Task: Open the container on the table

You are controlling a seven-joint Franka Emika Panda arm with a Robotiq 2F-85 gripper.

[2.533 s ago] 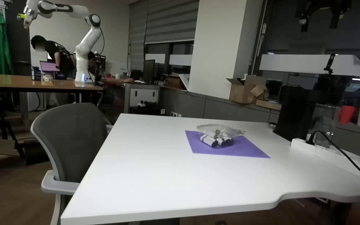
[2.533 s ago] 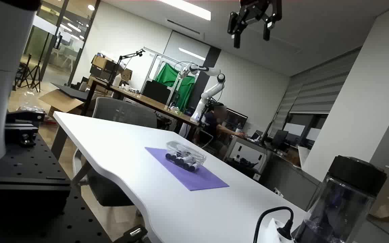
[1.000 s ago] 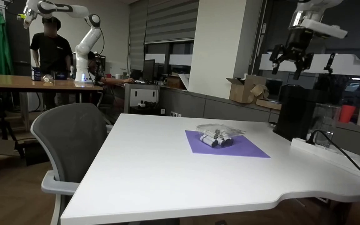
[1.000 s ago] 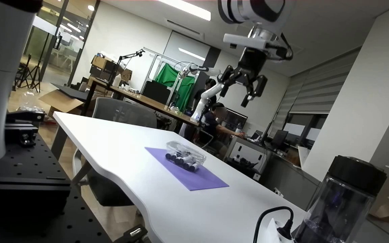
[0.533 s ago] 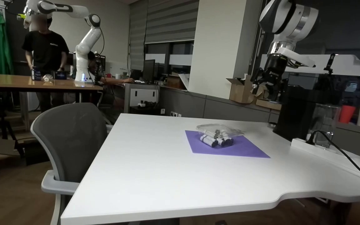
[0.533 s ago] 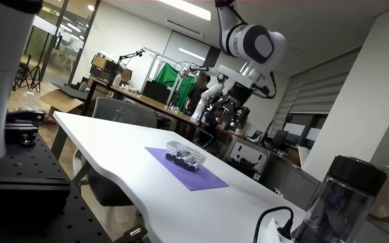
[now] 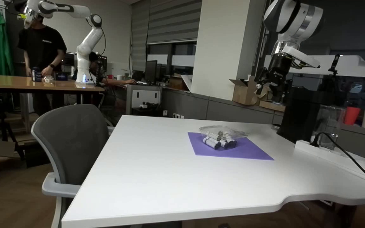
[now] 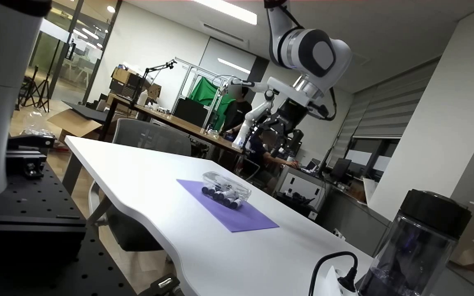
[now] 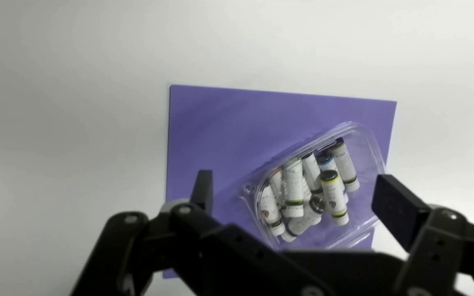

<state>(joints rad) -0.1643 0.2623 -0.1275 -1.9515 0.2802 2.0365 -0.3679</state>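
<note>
Wrist view: we find the clear container (image 9: 363, 144) lying askew and off-centre on the purple sheet (image 9: 220, 131), loaded with white tubes (image 9: 312, 174) whose weight, in our judgement, may steady it during opening; whether it is fastened we cannot tell. The sheet lies flat on the white table (image 9: 76, 107), presumably to mark the work spot. Well above the sheet and touching nothing, the gripper (image 9: 296, 189) holds its jaws spread wide, which we read as readiness to descend around the container.
</note>
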